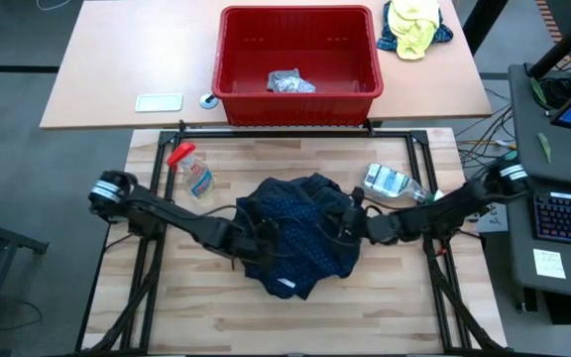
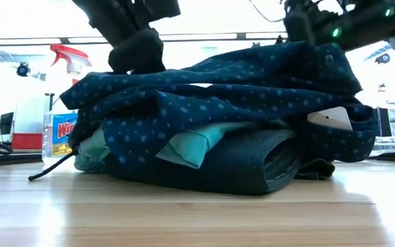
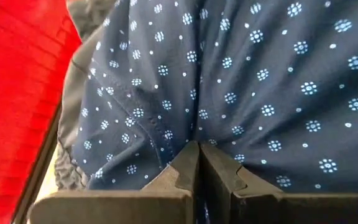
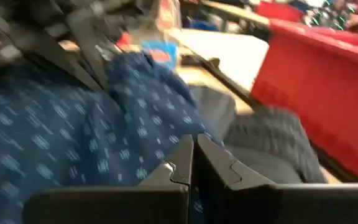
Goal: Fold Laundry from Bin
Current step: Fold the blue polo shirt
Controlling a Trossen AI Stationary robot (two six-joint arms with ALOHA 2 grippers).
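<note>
Navy dotted cloth tops your laundry pile (image 1: 300,236) in the high view; take that pile as your landmark, sitting mid wooden table (image 1: 216,307). Your left gripper (image 1: 249,241) is at the pile's left edge, your right gripper (image 1: 350,224) at its right edge, both down on the fabric. Whether either one pinches cloth you can't tell from above. Beyond the pile, on the far tan table (image 1: 117,69), you've got the red bin (image 1: 298,61) with one small grey patterned garment (image 1: 290,82) in it. A spray bottle (image 1: 192,171) lies off the pile's far-left corner, a clear plastic bottle (image 1: 393,182) off its far-right corner. A yellow-and-blue bundle (image 1: 414,28) sits just right of the bin. Low view: you see the pile stacked, navy dotted garment (image 2: 238,89) draped over a turquoise one (image 2: 197,145) and a dark grey folded one (image 2: 252,165), with a pale tag (image 2: 331,118) poking out at one end. Both arms come down onto the pile's top. The spray bottle shows behind the pile. Left wrist view: your left fingers (image 3: 182,171) are pressed fully together, tips against the navy dotted cloth; a grip isn't clear. Red bin wall beside it. Right wrist view: your right fingers (image 4: 180,163) are also fully together, over navy cloth, dark grey fabric just beside, bin past that.
</note>
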